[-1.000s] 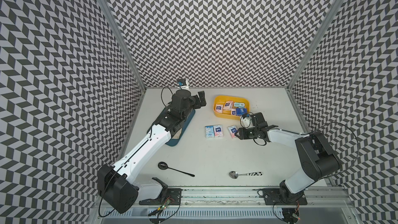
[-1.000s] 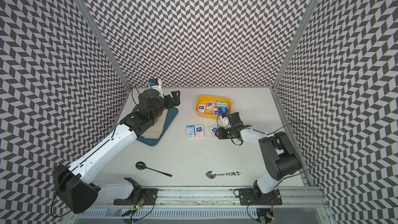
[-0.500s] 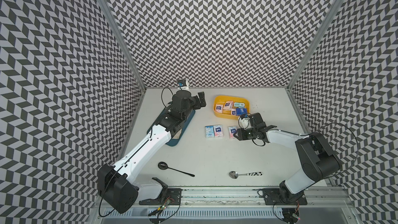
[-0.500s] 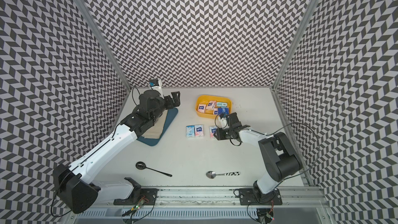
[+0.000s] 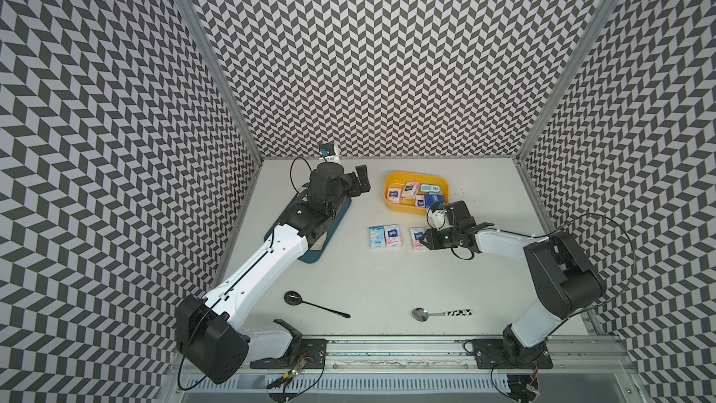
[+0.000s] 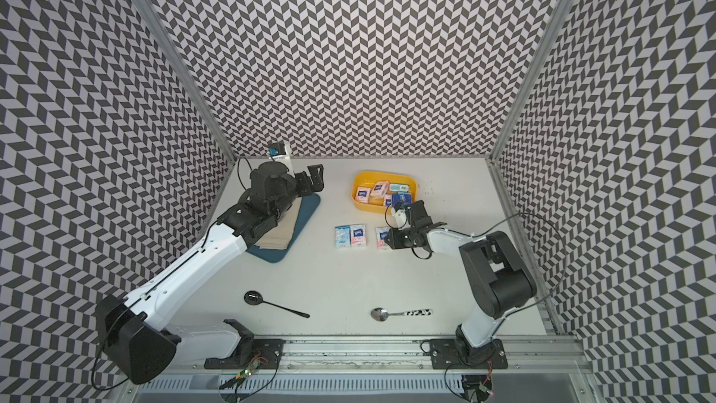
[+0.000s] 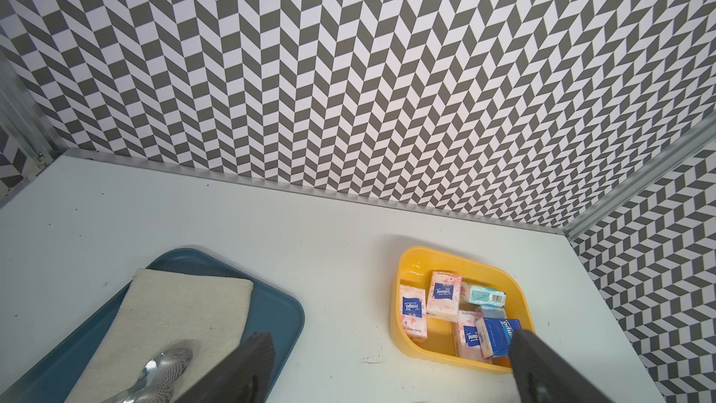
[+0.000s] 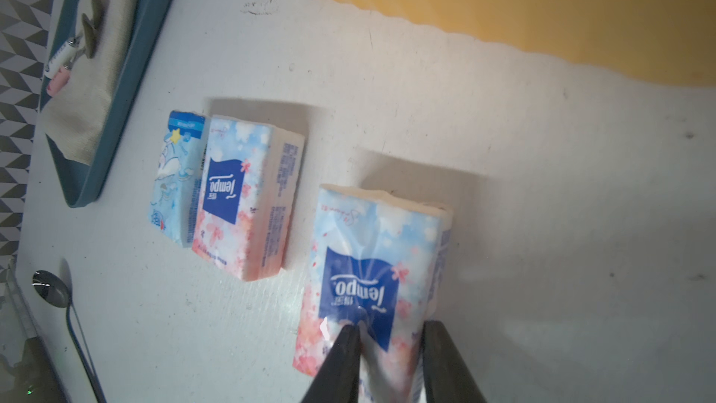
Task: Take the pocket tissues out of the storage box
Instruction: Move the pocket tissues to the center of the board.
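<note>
Right wrist view shows the right claw (image 8: 391, 329) pinching the end of a pink tissue pack (image 8: 372, 257) that lies flat on the surface (image 8: 542, 207), outside the storage box (image 8: 542, 13) and near two other packs (image 8: 228, 195). Gripped only by its creased wrapper, it could slip, or get dragged into those neighbours if the claw pulls away without letting go. The left claw (image 7: 389, 345) hangs spread, and several more packs (image 7: 443, 296) lie in the box.

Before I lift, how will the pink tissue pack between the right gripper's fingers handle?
Probably squashy: film on the pink tissue pack puckers where the right gripper pinches it. Likely light, being wrapped tissue. The glossy wrap may slip; flat and boxy, it shouldn't roll.
</note>
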Tool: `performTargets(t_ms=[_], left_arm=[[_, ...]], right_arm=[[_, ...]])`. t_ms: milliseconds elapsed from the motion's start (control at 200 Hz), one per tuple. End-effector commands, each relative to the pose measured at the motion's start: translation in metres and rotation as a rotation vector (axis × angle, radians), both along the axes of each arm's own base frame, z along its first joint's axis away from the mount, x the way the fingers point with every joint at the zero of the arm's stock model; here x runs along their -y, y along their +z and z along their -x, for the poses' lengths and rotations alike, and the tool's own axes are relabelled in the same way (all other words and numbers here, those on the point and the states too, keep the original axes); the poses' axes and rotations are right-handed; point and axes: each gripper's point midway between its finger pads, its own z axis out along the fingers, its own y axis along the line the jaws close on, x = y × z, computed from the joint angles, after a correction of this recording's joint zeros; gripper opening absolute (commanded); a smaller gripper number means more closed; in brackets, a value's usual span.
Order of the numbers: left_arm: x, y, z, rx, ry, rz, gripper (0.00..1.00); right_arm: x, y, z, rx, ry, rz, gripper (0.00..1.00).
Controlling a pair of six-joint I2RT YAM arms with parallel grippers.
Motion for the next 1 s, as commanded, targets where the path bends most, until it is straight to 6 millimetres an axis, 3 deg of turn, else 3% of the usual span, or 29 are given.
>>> performTargets(t_ms=[0,265,991], left_arm=[[0.0,0.0,0.002,0.012,0.001,0.002,0.99],[-0.001,0.0,0.002,0.015,0.004,-0.007,0.99],[-0.004,-0.001,0.002,0.017,0.015,-0.025,0.99]], right_arm=[[-0.006,-0.008,-0.002,0.006,-0.006,-0.006,0.31],[-0.027,-0.011,-0.008,0.0,-0.03,-0.011,0.31],[-0.043,0.012,-0.022,0.03,-0.058,-0.076,0.31]])
